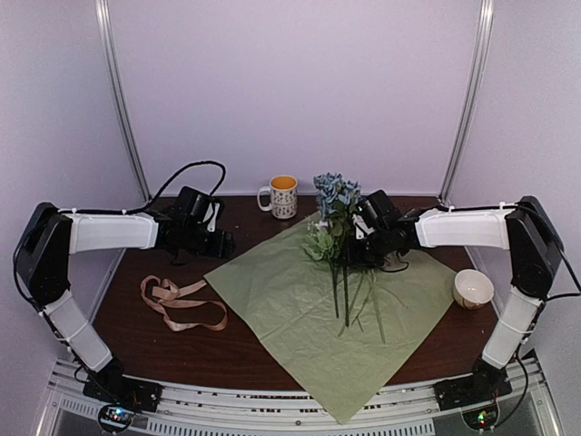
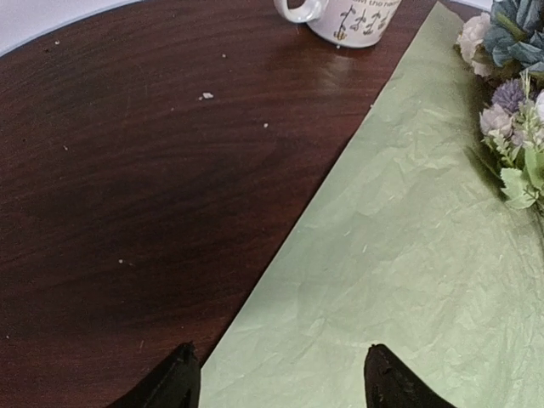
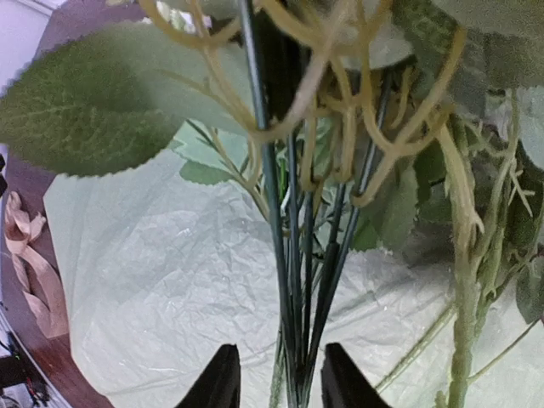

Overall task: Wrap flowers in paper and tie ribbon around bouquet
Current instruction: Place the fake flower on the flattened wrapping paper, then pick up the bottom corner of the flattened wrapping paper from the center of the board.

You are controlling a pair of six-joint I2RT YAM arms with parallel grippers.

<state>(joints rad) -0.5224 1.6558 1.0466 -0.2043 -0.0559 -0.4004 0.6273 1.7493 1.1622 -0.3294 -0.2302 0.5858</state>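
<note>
the right pincer point(image 3: 280, 348) straddles the long green stems point(image 3: 293, 255) of the flowers point(image 1: 336, 195). its 2 fingers stand a little apart, 1 on each side of the bundle. a sliver of pale paper shows between 1 finger and the stems, so this reads as a loose, open stance and not a clamp. the blue and white heads sit just beyond that pincer, towards the back. the stems trail from it towards the near edge, fanned over the sage-green paper point(image 1: 300, 309). the bunch seems placed on the sheet's diagonal so that the corners can later fold over it into a cone.

the left pincer point(image 2: 280, 353) is wide open and grips nothing. it hangs right over the paper's left edge, with bare counter point(image 1: 136, 336) under 1 finger and green sheet under the other. that spot looks chosen for pinching the edge and lifting it across the stems.

only 1 green sheet is visible. the peach ribbon point(image 1: 177, 304) lies loose on the counter, nearer than the left pincer and just off the paper's left corner, so it stays out of the fold until tying. a mug point(image 1: 283, 195) stands beyond the left pincer. a small bowl point(image 1: 473, 289) sits to the right pincer's outer side.

wrapping has not begun; the next move is likely the first fold.
</note>
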